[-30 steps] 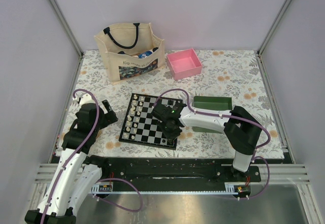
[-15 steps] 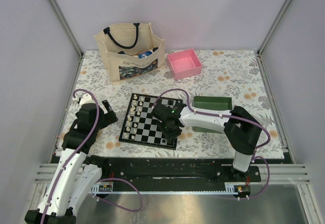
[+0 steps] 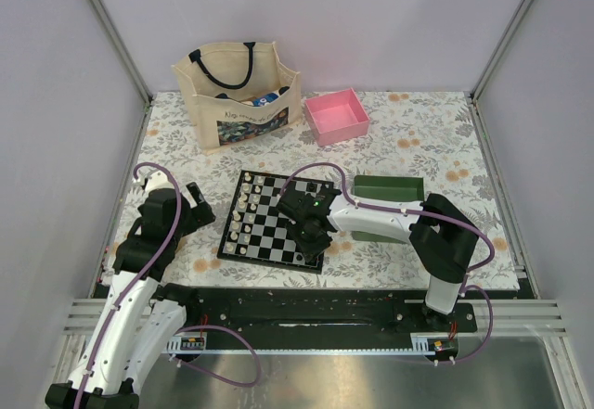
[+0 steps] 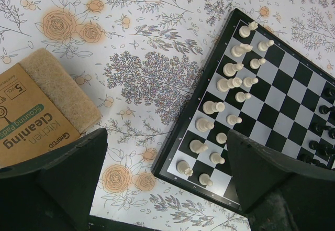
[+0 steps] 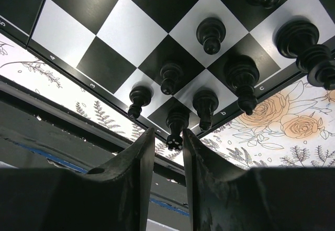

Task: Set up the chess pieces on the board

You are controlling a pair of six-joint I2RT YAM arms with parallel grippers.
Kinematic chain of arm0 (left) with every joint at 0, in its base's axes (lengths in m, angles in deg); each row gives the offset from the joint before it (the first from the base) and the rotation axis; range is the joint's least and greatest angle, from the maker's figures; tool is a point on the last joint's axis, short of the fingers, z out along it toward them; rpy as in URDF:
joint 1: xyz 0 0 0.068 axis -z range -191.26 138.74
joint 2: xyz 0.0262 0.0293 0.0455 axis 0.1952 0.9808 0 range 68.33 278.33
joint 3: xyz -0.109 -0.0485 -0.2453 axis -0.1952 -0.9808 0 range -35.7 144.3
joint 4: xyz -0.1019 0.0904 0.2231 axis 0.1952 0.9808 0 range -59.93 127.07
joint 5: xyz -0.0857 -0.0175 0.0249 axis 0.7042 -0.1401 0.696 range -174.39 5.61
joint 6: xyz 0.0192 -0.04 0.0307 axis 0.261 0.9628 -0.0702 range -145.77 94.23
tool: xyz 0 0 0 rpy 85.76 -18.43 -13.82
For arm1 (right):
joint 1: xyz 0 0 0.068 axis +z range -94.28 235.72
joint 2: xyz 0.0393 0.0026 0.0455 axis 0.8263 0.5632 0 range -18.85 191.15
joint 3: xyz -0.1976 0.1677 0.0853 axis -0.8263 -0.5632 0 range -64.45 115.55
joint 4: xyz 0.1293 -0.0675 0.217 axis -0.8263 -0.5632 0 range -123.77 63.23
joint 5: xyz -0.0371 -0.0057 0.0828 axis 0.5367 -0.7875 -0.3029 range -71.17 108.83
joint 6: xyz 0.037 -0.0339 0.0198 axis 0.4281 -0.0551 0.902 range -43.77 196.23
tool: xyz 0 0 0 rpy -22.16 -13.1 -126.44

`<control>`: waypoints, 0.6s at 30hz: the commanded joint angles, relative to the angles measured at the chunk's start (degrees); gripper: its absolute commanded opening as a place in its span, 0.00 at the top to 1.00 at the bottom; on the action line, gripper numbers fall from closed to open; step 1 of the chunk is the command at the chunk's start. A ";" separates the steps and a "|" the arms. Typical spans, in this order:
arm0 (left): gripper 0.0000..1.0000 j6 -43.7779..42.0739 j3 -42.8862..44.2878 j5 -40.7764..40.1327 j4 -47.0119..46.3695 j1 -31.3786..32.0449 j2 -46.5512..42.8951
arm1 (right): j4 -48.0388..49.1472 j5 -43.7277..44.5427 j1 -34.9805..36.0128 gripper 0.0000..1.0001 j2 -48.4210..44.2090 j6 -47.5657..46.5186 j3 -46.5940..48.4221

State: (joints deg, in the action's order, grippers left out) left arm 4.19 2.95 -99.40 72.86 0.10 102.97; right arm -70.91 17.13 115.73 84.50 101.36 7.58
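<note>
Right gripper (image 5: 168, 138) narrowly parted, loosely straddling a black chess piece (image 5: 177, 120) at the board (image 5: 131, 26) edge, lower centre; not clamped

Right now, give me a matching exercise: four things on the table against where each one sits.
1 canvas tote bag
2 pink tray
3 green tray
4 cream-white chessmen

A on the chessboard's left side
B farthest back, on the left
C at the back, just right of the bag
D right of the chessboard

Pairs: 1-B, 2-C, 3-D, 4-A
</note>
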 commanded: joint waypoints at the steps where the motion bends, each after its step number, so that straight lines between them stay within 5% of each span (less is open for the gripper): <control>1: 0.01 -0.51 0.98 0.50 -2.36 0.07 0.00 | 0.72 -1.03 0.55 0.64 -2.63 -0.69 1.10; 18: 0.01 -0.60 1.07 0.59 -2.36 0.07 0.00 | -1.83 3.98 0.46 0.55 -8.77 -2.53 2.68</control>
State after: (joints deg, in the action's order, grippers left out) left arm 4.19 2.95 -99.40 72.88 0.10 102.97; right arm -71.77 18.16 115.73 81.48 100.66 7.61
